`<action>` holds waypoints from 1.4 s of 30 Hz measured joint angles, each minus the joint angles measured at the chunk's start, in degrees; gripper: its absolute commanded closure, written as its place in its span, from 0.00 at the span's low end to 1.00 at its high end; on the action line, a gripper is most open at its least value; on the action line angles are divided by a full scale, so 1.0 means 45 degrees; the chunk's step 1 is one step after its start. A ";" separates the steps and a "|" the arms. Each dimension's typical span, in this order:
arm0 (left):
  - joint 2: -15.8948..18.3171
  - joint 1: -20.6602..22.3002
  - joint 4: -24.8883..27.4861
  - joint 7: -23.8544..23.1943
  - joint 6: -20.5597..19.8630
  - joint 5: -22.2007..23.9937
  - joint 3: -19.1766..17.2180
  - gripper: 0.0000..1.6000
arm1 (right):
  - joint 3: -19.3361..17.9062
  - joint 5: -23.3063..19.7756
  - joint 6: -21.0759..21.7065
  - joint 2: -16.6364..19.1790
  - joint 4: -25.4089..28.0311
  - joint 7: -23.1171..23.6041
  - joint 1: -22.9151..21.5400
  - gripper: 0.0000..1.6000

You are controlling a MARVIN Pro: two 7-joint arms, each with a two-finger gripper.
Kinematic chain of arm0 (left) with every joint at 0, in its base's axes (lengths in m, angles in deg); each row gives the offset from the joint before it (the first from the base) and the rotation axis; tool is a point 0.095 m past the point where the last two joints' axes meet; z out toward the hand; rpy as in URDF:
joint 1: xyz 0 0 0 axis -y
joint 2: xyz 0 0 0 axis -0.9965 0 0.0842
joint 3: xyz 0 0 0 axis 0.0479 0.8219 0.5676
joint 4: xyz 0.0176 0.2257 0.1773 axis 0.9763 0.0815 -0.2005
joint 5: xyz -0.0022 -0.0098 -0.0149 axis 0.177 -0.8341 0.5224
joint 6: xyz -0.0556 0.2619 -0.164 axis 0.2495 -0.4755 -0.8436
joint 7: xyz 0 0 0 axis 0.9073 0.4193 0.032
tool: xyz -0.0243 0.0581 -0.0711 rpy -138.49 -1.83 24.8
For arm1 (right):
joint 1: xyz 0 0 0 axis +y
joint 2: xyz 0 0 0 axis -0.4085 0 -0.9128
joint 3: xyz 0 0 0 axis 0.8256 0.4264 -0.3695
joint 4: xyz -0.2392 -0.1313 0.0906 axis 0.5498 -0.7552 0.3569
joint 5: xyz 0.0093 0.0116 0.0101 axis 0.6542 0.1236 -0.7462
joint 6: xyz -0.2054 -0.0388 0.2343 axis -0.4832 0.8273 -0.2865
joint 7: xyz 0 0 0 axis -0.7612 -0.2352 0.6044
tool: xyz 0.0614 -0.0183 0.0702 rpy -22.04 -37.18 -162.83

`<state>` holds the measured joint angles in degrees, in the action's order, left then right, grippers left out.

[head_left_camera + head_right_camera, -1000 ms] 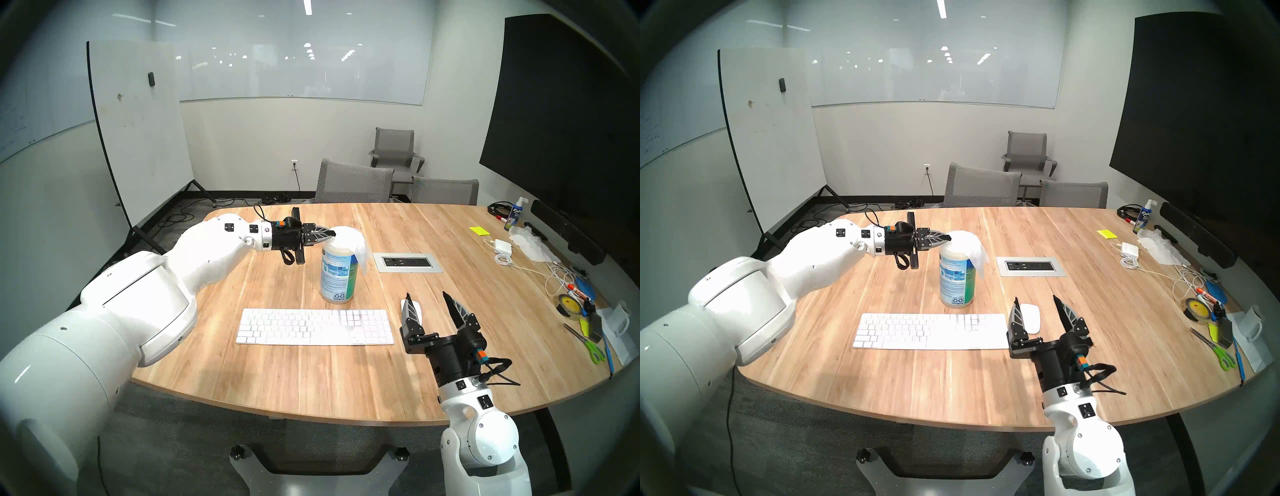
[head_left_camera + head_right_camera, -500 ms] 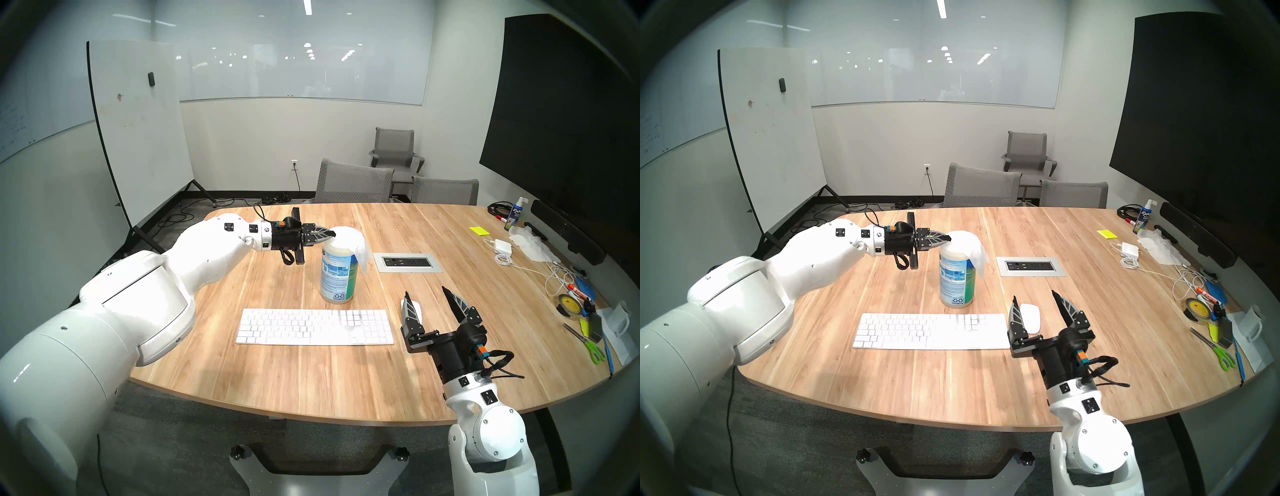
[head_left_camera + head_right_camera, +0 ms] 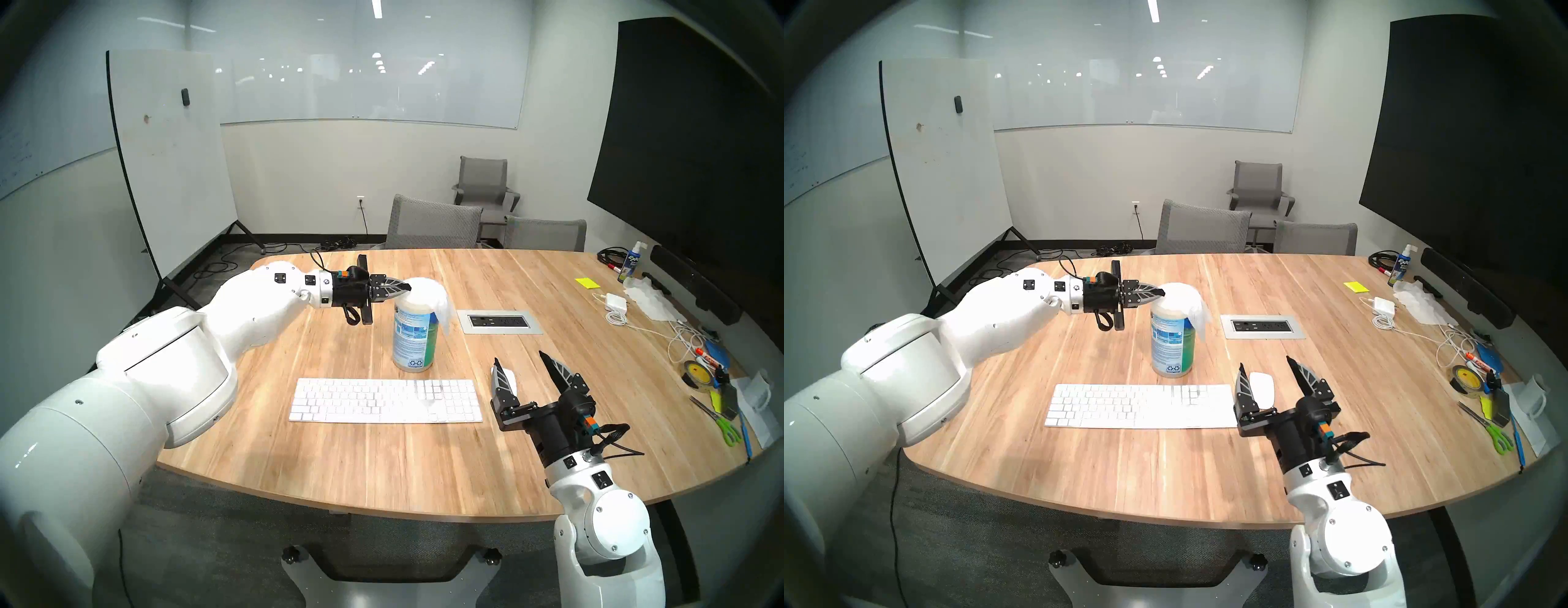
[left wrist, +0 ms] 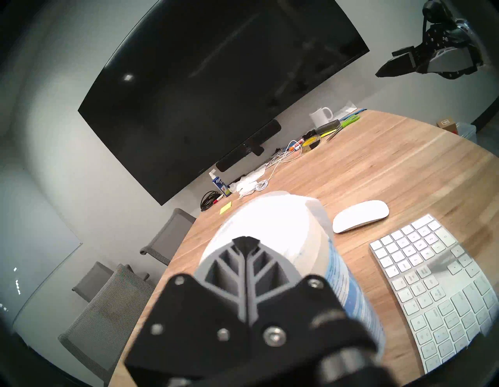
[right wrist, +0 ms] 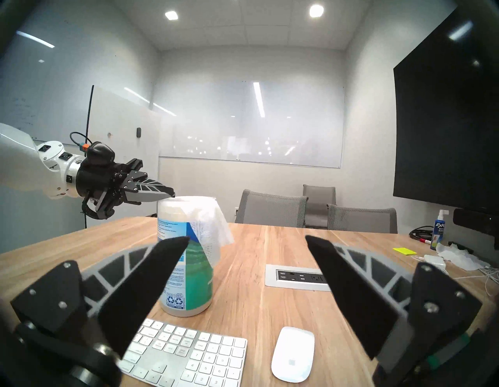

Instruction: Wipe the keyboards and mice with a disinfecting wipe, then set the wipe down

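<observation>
canister (image 3: 413,337) behind keyboard (image 3: 385,400), mouse (image 3: 1262,389) right of keyboard

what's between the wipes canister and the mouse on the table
Nothing: bare wood of the table runs from the wipes canister to the mouse, as the right wrist view shows. The keyboard lies beside that stretch, not in it.

One keyboard (image 3: 385,400), one mouse (image 3: 1262,389), one canister (image 3: 413,335), one wipe (image 3: 441,308).
</observation>
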<state>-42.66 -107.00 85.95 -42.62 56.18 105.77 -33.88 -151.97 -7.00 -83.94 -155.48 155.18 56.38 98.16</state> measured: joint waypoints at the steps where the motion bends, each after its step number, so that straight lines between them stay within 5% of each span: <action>1: 0.0004 0.0004 0.0003 0.0000 0.0000 0.0027 0.0029 1.00 | 0.0007 0.0000 0.0070 -0.0015 0.0036 -0.0023 0.0007 0.00; 42: 0.0157 0.0189 0.0097 0.0001 0.0000 0.1314 0.1354 1.00 | 0.0498 0.1238 0.2829 -0.0488 0.1496 -0.1000 0.0472 0.00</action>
<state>-41.95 -106.15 86.38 -42.62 56.18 111.68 -27.78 -149.73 -1.43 -71.21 -157.67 161.91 51.88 100.28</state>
